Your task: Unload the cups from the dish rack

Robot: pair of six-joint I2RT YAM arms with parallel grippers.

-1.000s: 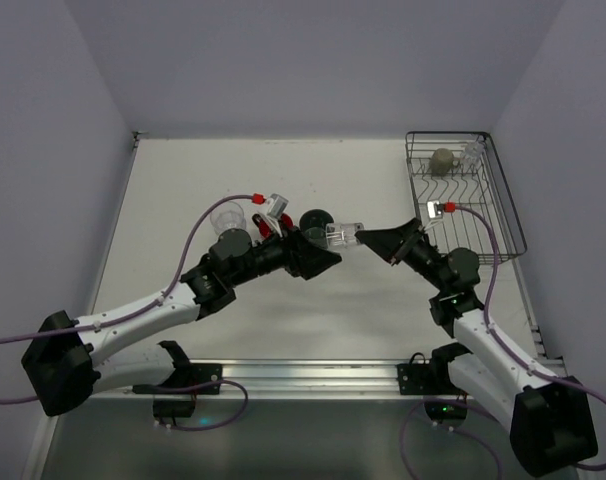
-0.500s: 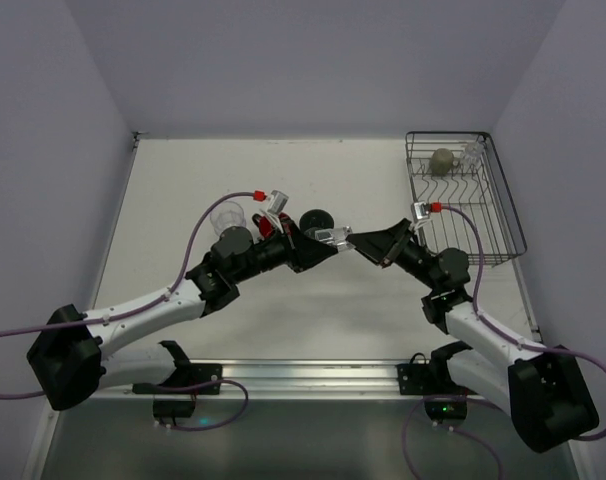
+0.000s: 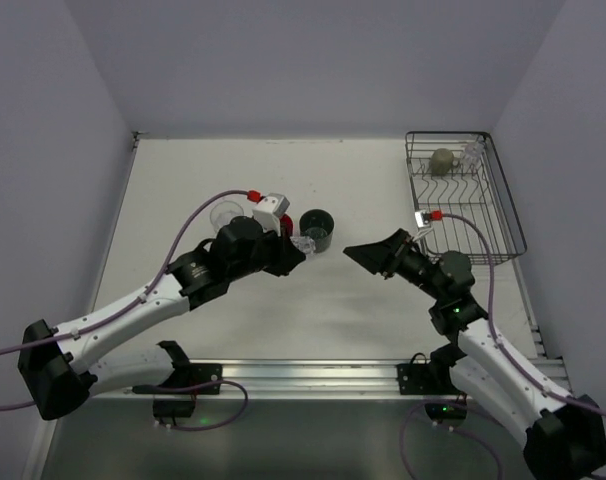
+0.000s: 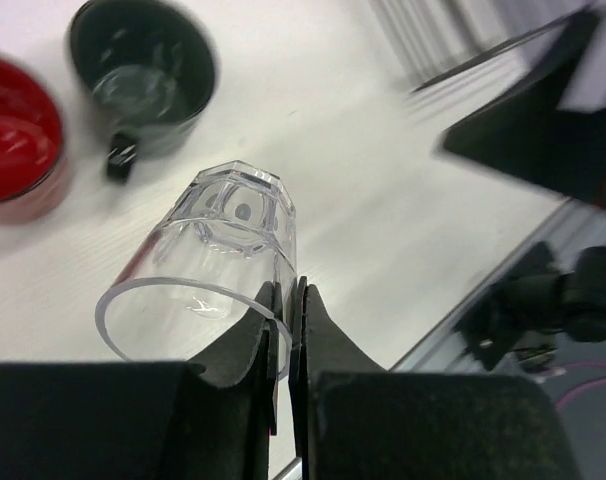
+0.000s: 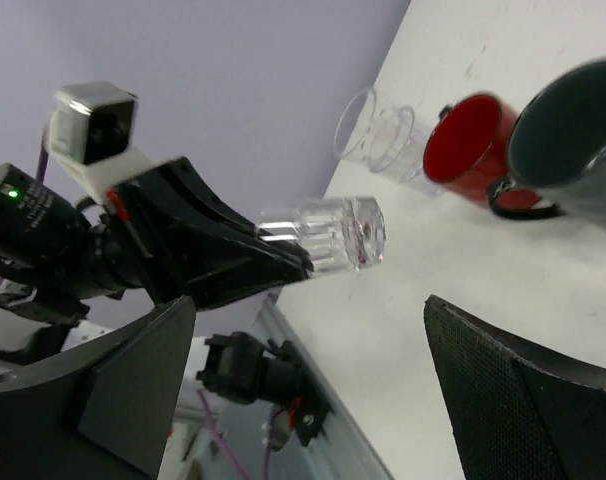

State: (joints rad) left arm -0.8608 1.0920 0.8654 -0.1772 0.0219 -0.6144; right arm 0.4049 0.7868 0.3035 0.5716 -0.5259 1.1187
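Observation:
My left gripper (image 4: 286,292) is shut on the rim of a clear glass tumbler (image 4: 228,245), which it holds tilted well above the table. In the top view the left gripper (image 3: 297,247) and its tumbler (image 3: 306,244) hang beside the dark grey-green mug (image 3: 316,226). The red mug (image 4: 18,135) and a second clear tumbler (image 3: 226,213) stand to its left. My right gripper (image 3: 360,251) stands open and empty, facing the held tumbler (image 5: 328,235) from the right. The dish rack (image 3: 503,205) at the back right holds an olive-tan mug (image 3: 442,160) and a clear glass (image 3: 471,152).
Purple walls close in the table on three sides. A metal rail (image 3: 313,372) with the arm bases runs along the near edge. The rack's plate tines (image 3: 453,190) stand in a row in front of the olive-tan mug.
The right gripper has let go of the tumbler and opened wide. The left gripper has shut on the tumbler and carried it left toward the dark mug.

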